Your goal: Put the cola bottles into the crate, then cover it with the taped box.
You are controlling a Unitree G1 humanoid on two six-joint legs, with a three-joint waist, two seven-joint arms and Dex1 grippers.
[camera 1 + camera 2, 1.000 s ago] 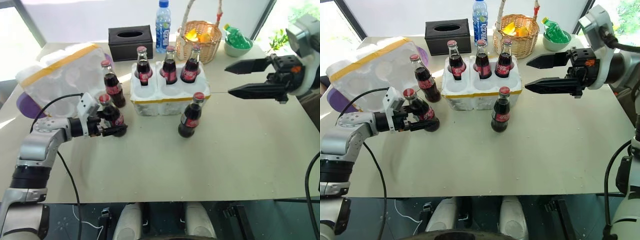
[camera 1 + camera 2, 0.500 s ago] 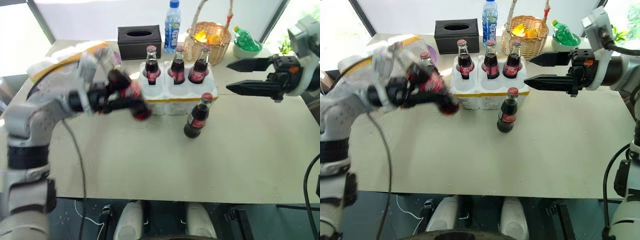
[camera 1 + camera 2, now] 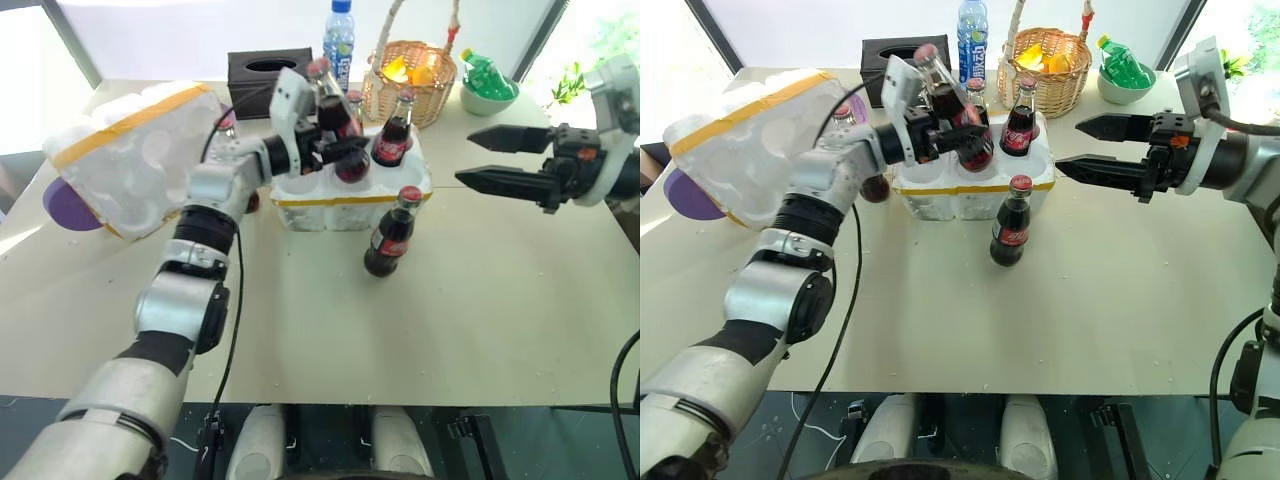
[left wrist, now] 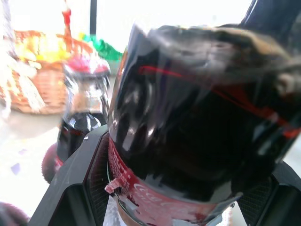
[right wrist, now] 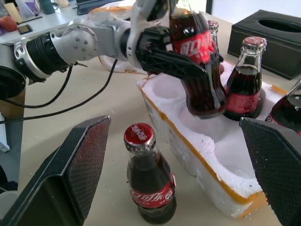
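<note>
Glass cola bottle [image 3: 958,118], tilted, hangs above the front wells of the crate [image 3: 970,180], clamped in the left gripper [image 3: 958,143]. Bottles stand in the crate's back row. Another bottle [image 3: 1009,222] stands on the table [image 3: 1100,300] at the crate's five o'clock. The right gripper [image 3: 1080,147], jaws spread wide and empty, hovers at three o'clock. The taped box [image 3: 745,145] lies at nine o'clock.

Left fingers [image 3: 965,140] clamped, right fingers [image 3: 1080,128] apart
</note>
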